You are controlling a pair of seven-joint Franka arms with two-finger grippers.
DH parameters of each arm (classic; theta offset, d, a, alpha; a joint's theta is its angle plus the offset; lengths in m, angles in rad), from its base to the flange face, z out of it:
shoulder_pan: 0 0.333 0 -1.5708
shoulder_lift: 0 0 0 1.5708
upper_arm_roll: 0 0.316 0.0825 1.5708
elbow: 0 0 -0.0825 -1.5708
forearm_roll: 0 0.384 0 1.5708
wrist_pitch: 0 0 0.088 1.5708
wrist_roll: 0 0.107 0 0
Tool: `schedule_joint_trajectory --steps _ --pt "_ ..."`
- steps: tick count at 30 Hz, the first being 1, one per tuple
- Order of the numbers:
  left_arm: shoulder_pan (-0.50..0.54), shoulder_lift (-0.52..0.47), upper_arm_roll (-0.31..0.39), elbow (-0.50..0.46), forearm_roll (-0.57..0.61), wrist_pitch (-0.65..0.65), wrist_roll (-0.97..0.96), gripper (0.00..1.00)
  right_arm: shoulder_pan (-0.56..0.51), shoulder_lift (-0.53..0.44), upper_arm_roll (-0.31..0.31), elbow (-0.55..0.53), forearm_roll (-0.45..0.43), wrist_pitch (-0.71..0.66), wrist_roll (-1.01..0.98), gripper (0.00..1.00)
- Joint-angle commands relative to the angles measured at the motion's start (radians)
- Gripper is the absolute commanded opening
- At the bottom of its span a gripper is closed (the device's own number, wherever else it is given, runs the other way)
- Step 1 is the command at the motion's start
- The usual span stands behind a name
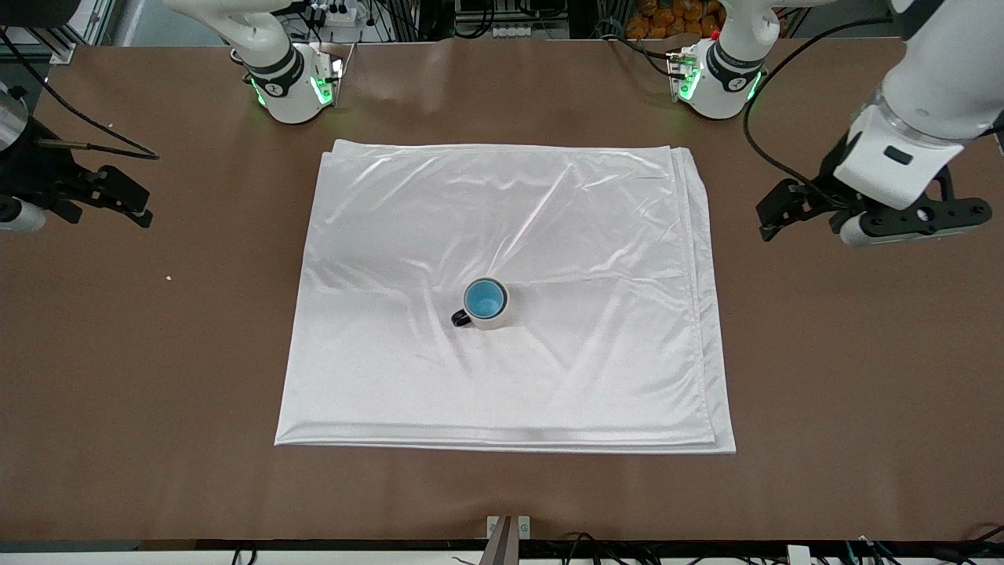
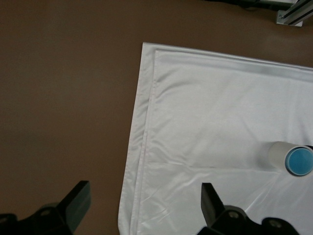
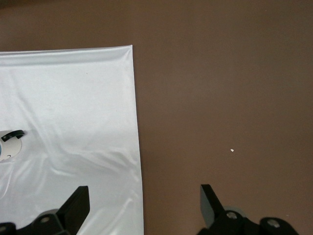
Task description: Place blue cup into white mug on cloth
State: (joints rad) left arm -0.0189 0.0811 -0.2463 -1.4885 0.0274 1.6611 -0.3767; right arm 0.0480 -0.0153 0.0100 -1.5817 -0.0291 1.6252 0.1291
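Nearest the front camera lay the cloth (image 1: 510, 196), one folded white satin sheet, wrinkled, spread on the brown table (image 1: 157, 353) between the two arms. One white mug (image 1: 488, 304) stood upright on the cloth, near its middle and slightly toward the camera-side edge, its black loop handle (image 1: 460, 318) pointing toward the right arm's end. One blue cup (image 1: 484, 299) sat inside the mug, upright, its light blue interior showing within the mug's rim. Two grippers were in view, both off the cloth and well apart from the mug. Left gripper (image 1: 773, 212) hung over bare table at the left arm's end, just beside the cloth's layered edge, fingers (image 2: 211, 201) spread wide with nothing between them; in the left wrist view the mug (image 2: 281, 156) with the cup (image 2: 299, 161) in it lay well ahead of those fingers, out on the cloth (image 2: 205, 107). Right gripper (image 1: 129, 205) hung over bare table at the right arm's end, fingers (image 3: 209, 200) also spread and empty; its wrist view caught the cloth (image 3: 68, 98) edge and only a sliver of the mug (image 3: 10, 149) with its handle (image 3: 13, 133) at the frame edge. One small white speck (image 1: 169, 277) lay on the table, on the front camera's side of the right gripper.
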Motion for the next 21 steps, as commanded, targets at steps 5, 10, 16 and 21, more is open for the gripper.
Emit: schedule_joint_trajectory --steps 5,10,16,21 --pt "0.118 -0.038 -0.007 -0.032 -0.029 -0.046 0.163 1.0 -0.005 0.012 0.005 0.032 -0.017 -0.016 -0.023 1.0" --pt "0.138 -0.038 -0.005 -0.032 -0.027 -0.047 0.209 1.0 -0.005 0.017 0.005 0.032 -0.011 -0.002 -0.023 1.0" --pt "0.163 -0.038 -0.005 -0.032 -0.023 -0.047 0.237 1.0 -0.004 0.02 0.005 0.031 -0.006 0.012 -0.023 1.0" --pt "0.212 -0.038 -0.008 -0.032 -0.026 -0.047 0.291 1.0 0.001 0.012 0.007 0.032 -0.003 0.01 -0.023 1.0"
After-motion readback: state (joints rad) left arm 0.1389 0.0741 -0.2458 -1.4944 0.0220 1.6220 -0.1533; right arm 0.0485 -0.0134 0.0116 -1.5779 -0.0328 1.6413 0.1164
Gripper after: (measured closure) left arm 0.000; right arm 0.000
